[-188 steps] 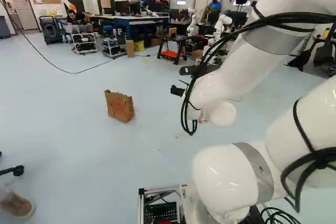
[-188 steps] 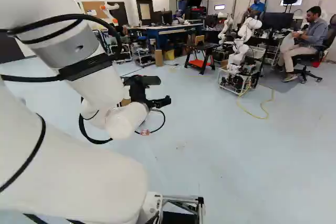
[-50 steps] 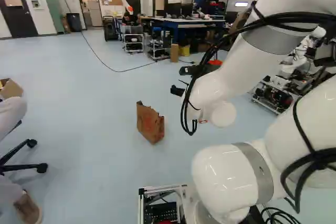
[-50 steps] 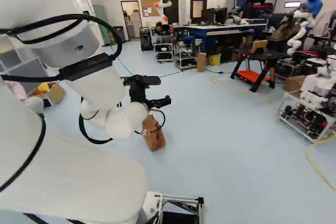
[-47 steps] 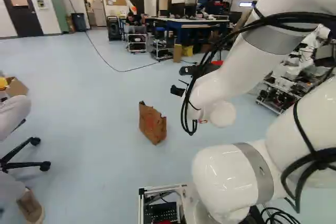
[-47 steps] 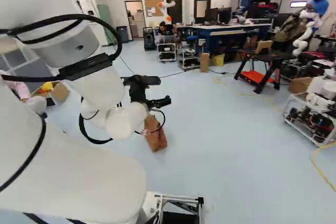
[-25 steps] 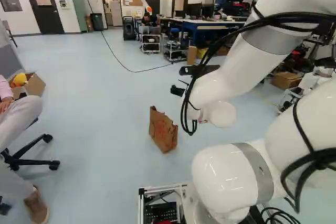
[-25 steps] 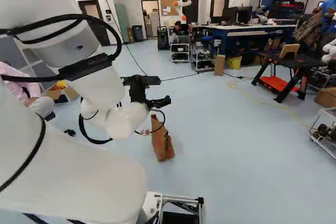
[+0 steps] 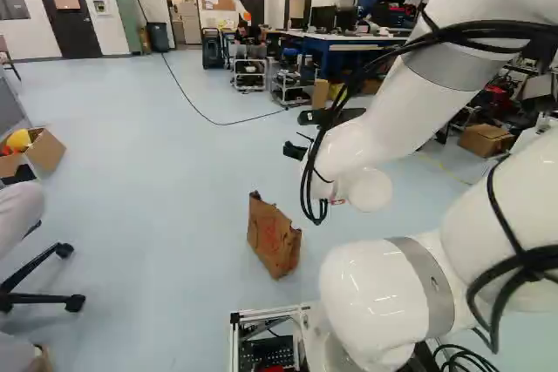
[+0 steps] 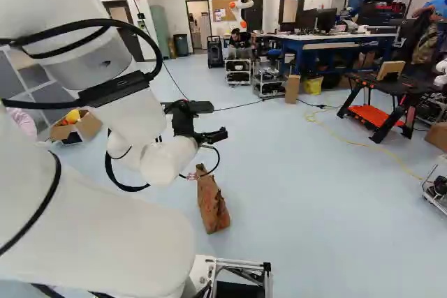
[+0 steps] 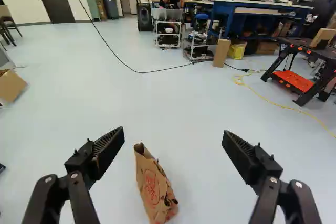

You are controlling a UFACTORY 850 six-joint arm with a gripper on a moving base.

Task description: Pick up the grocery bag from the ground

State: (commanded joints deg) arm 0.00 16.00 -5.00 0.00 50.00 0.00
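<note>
On the bag, red print faces wrist view, not right base view.

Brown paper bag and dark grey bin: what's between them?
Pale floor, with a thin black cable across it between the bag and bin, seen in the wrist view.

Bag: near end cut off in wrist view, can't see inside it from here. Black cable crosses its top in the right base view. Arm hides part of the gripper in the left base view. Same view crops the wheeled chair. Cardboard box: contents too small to identify, and wrist view cuts it off.
</note>
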